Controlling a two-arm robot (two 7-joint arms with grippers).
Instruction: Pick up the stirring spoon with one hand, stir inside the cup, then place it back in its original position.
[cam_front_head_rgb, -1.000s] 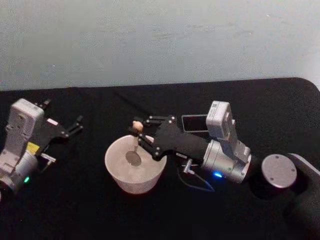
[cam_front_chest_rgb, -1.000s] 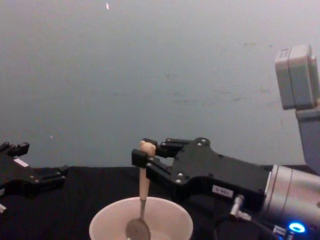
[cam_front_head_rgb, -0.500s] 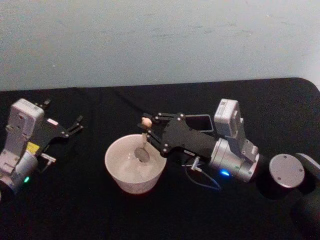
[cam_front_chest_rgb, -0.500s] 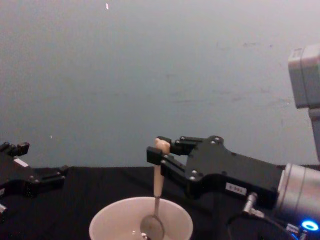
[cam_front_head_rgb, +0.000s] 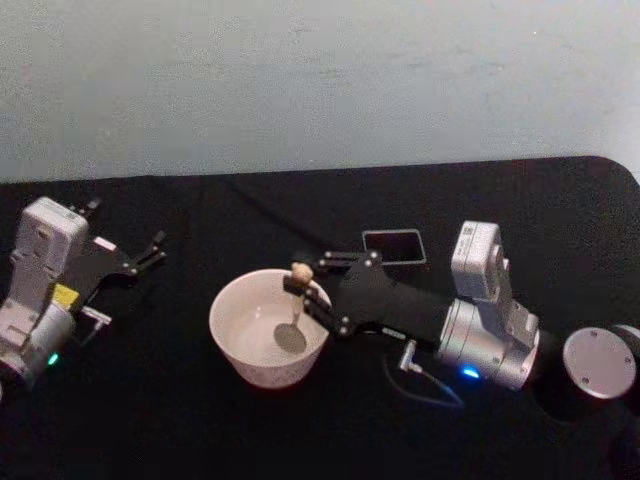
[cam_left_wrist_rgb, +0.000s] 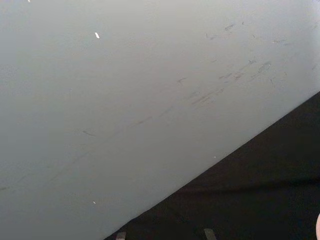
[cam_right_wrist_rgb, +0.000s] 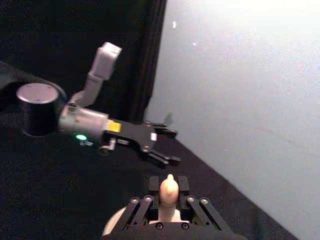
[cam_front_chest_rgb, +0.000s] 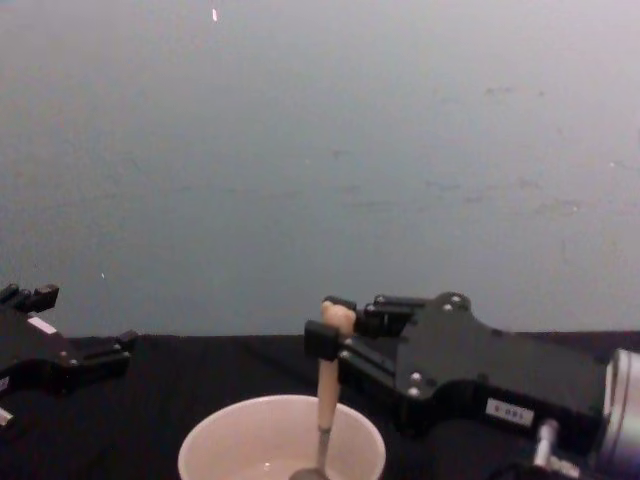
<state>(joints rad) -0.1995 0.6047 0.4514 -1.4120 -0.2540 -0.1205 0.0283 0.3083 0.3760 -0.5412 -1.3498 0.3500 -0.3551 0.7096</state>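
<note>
The stirring spoon (cam_front_head_rgb: 296, 305) hangs upright with its silvery bowl down inside the cream-white cup (cam_front_head_rgb: 240, 350) at the table's middle. My right gripper (cam_front_head_rgb: 300, 281) is shut on the spoon's peach handle just below the bear head, above the cup's right rim. From the chest, the spoon (cam_front_chest_rgb: 327, 390) dips into the cup (cam_front_chest_rgb: 215, 450) from the right gripper (cam_front_chest_rgb: 330, 335). The bear head (cam_right_wrist_rgb: 169, 189) pokes up between the right gripper's fingers (cam_right_wrist_rgb: 155, 186). The dark grey square holder (cam_front_head_rgb: 394, 246) stands behind the right arm. My left gripper (cam_front_head_rgb: 152, 251) is parked open at the far left.
A black cloth (cam_front_head_rgb: 200, 420) covers the table up to a pale wall. The right arm (cam_front_head_rgb: 490, 335) stretches across the right half of the table, with a thin cable (cam_front_head_rgb: 425, 385) trailing below it. The left arm (cam_right_wrist_rgb: 100, 125) is held above the cloth, well left of the cup.
My right gripper has carried the spoon rightward and toward me across the cup, and the spoon's bowl has sunk lower inside. The left arm has stayed put.
</note>
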